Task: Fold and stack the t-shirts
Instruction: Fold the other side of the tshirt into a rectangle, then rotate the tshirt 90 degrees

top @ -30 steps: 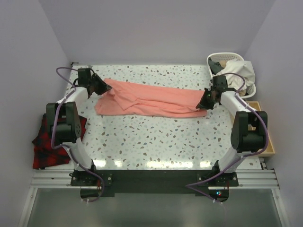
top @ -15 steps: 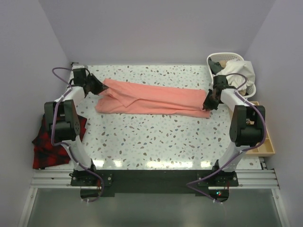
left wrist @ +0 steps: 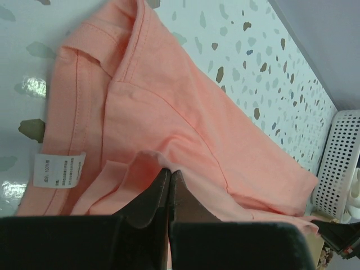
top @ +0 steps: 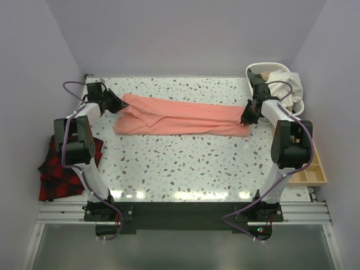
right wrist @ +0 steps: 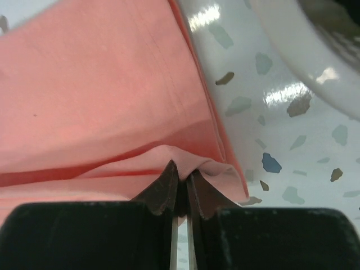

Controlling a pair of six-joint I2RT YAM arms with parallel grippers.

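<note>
A salmon-pink t-shirt [top: 180,117] lies stretched in a long band across the far half of the table. My left gripper [top: 117,104] is shut on a fold of its left end, near the collar and white label [left wrist: 59,169]; the pinched fold shows in the left wrist view [left wrist: 169,171]. My right gripper [top: 247,116] is shut on the hem at its right end, and the pinched cloth shows in the right wrist view [right wrist: 181,167]. The shirt [right wrist: 95,101] is doubled over lengthwise, with a sleeve bunched at the left.
A white laundry basket [top: 297,106] holding pale cloth stands at the far right corner, close to my right arm. A red-and-black plaid cloth [top: 53,171] lies on the table by the left wall. A wooden tray [top: 316,169] sits at the right edge.
The right gripper has moved outward and toward the far side, with both grippers holding the shirt ends. The shirt is pulled straighter and longer than a second ago.
</note>
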